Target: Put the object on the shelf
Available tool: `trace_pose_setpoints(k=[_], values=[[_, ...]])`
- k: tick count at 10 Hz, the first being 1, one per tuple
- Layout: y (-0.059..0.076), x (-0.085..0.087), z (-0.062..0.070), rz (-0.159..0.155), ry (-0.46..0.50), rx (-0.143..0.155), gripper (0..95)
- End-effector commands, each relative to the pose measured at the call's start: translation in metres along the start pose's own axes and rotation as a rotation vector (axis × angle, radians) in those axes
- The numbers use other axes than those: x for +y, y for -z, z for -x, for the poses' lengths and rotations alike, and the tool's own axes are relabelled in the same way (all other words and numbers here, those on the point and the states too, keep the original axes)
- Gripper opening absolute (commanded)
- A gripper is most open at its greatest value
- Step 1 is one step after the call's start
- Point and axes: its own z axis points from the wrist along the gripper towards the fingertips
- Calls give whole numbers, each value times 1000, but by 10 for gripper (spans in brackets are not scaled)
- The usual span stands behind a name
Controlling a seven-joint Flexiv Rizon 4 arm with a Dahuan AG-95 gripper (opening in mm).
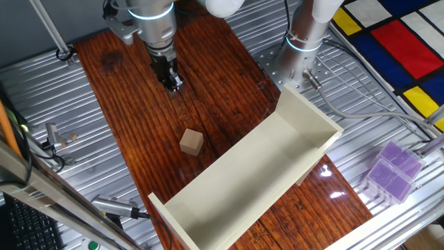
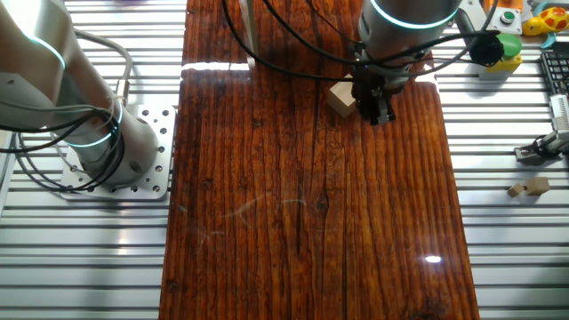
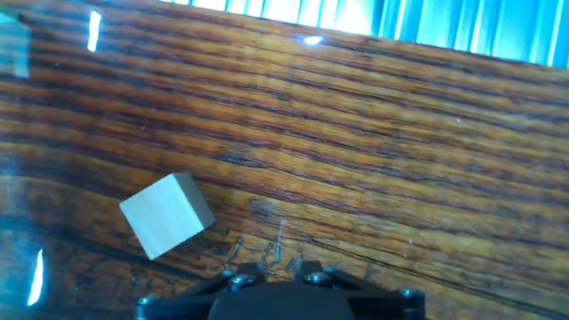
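Light-tan small wooden cube sits free on the dark wood counter, near the long cream-white trough shelf; black two-finger hand hovers apart from it, fingers together.

Robot lab bench

A glossy wooden board is lying on a ribbed aluminium table, with a robot base bolted beside it, cables trailing, and a keyboard sitting at the edge.

Even, bright overhead light. Specular glare spots on the glossy wooden board. Hand view has a blue cast, far edge overexposed, soft focus.
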Motion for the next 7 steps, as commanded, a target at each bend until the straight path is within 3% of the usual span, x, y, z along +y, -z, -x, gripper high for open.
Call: trace_pose_setpoints(k=[1,4,7], values=[[-5,9,5,-1,5,11,0],[-26,48,20,10,18,22,0],[-50,61,25,16,47,28,0]])
